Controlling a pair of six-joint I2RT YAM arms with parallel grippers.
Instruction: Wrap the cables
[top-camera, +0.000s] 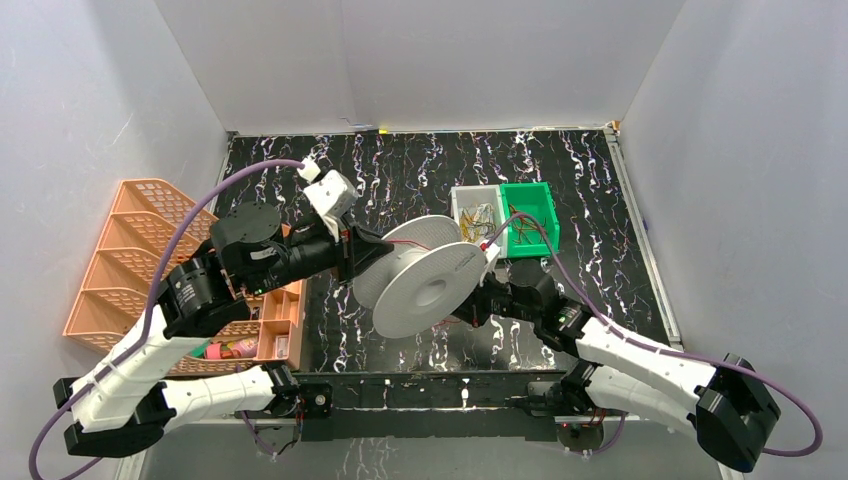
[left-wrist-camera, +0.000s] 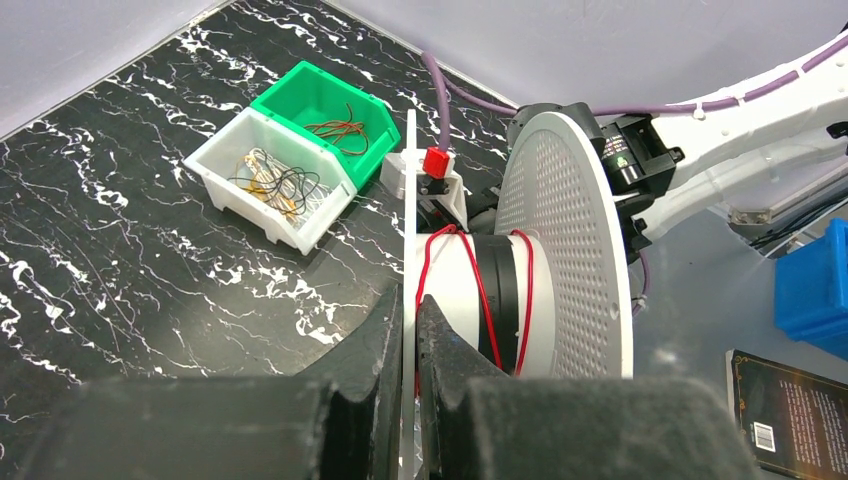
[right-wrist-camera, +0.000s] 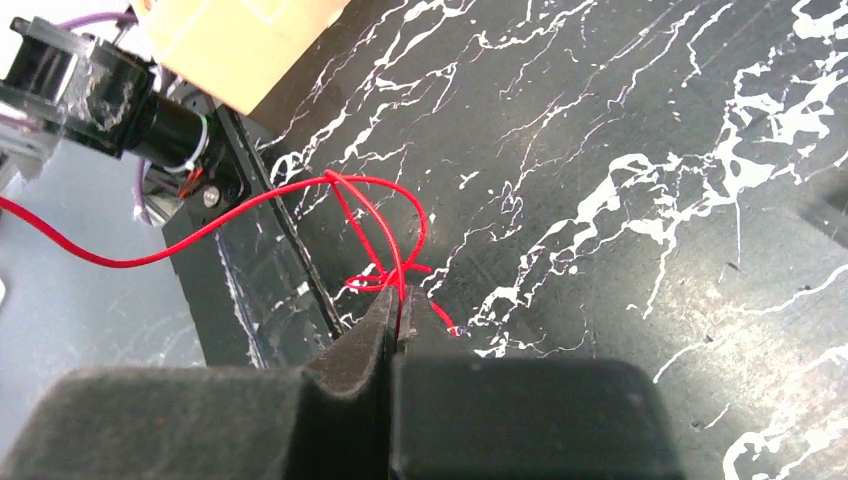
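A white spool (top-camera: 425, 275) with perforated flanges is held on edge above the table. My left gripper (top-camera: 355, 255) is shut on its thin near flange, which passes between the fingertips in the left wrist view (left-wrist-camera: 408, 300). Thin red cables (left-wrist-camera: 480, 285) loop a few turns round the spool's hub (left-wrist-camera: 535, 300). My right gripper (top-camera: 470, 305) sits low behind the spool near the table's front edge. In the right wrist view it (right-wrist-camera: 399, 295) is shut on the red cable (right-wrist-camera: 380, 225), which tangles in small loops at the fingertips and trails off left.
A white bin (top-camera: 475, 212) with yellowish and dark wires and a green bin (top-camera: 530, 215) stand at the back right. An orange rack (top-camera: 140, 250) and a compartment tray (top-camera: 280, 320) stand at the left. A blue box (left-wrist-camera: 815, 290) and a book (left-wrist-camera: 790, 410) lie beyond the table.
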